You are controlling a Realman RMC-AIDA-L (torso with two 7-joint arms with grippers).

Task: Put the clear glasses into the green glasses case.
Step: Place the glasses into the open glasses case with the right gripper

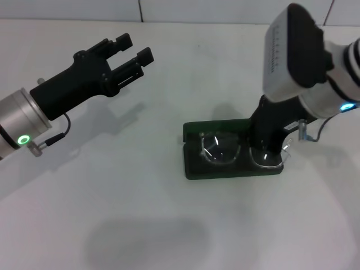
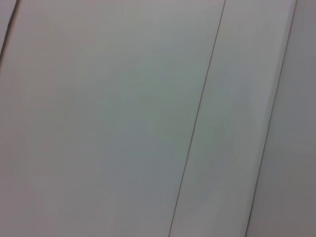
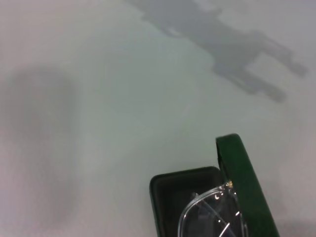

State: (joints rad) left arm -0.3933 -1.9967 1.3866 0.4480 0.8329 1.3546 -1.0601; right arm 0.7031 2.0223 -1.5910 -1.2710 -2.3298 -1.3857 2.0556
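Note:
The green glasses case (image 1: 194,166) lies open on the white table, right of centre, with its lid (image 1: 216,125) folded back on the far side. The clear glasses (image 1: 220,150) hang just over its dark tray in my right gripper, lenses side by side, and their right end pokes past the case's right edge. My right gripper (image 1: 268,151) reaches down at a slant and hides the upper part of the right lens. The right wrist view shows the case (image 3: 243,195) with one clear lens (image 3: 210,215) over it. My left gripper (image 1: 133,48) hovers open and empty at the far left, well away from the case.
The white table (image 1: 140,214) spreads out on every side of the case. A white wall with thin seams (image 2: 197,118) fills the left wrist view. A cable (image 1: 315,135) hangs by the right wrist.

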